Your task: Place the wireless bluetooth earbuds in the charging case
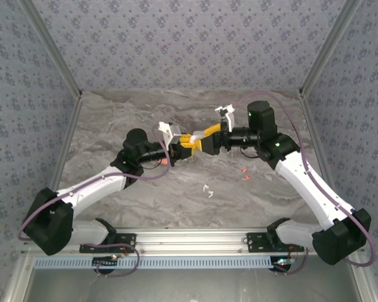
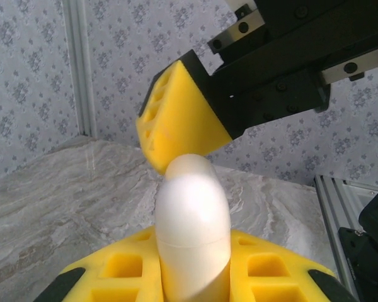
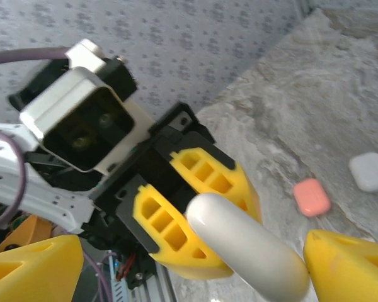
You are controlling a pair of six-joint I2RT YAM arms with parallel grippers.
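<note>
Both hands hung above the worktop (image 1: 113, 126); the left hand (image 1: 184, 142) clenched the white charging case (image 2: 192, 220), long axis pointing into the released right hand (image 1: 203, 138); earbuds (image 1: 207, 189) lay loose below them.

I see the left tool (image 3: 198, 211) clamped on a white oblong case (image 3: 252, 255), which juts toward my lens between the wide-spread yellow fingers (image 3: 349, 267) of the right tool (image 3: 192, 277). Beyond, on the marbled tabletop (image 3: 315, 94), a pink case (image 3: 312, 196) lies near a small white case (image 3: 370, 171).
</note>
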